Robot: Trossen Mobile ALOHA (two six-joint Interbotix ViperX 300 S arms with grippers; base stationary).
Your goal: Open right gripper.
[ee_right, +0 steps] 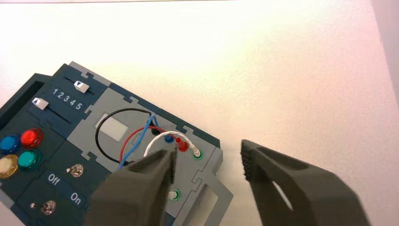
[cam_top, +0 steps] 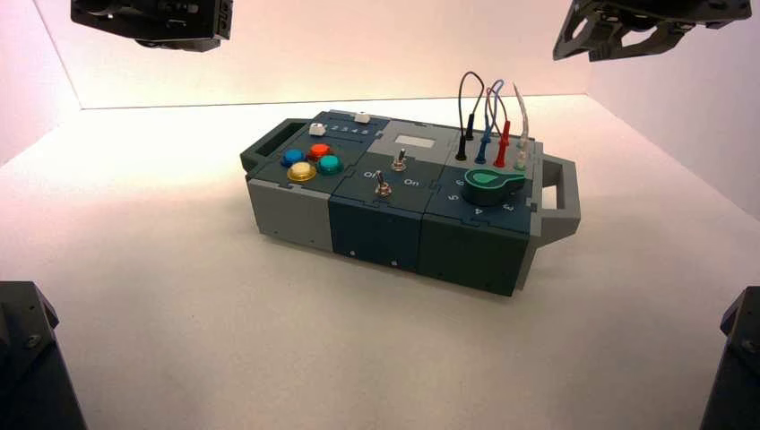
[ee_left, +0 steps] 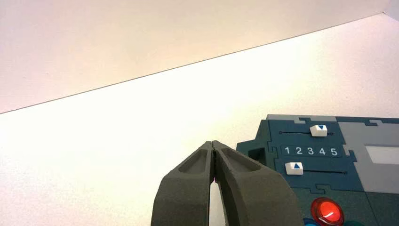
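Observation:
My right gripper [ee_right: 209,157], black with a truss-like frame [cam_top: 641,27], hangs high above the box's wire end. Its two fingers stand partly open and hold nothing. Between and below them the right wrist view shows the box's grey handle and the green sockets [ee_right: 197,154]. My left gripper [ee_left: 213,143], solid and boxy [cam_top: 157,20], hangs high above the box's slider end with its fingers pressed together, empty.
The box [cam_top: 408,193] stands turned on the white table. It bears four coloured buttons [cam_top: 311,161], two white sliders [ee_left: 318,130] beside numbers 1 to 5, two toggle switches [cam_top: 383,186], a green knob [cam_top: 493,184] and black, blue, red and white wires [cam_top: 488,121].

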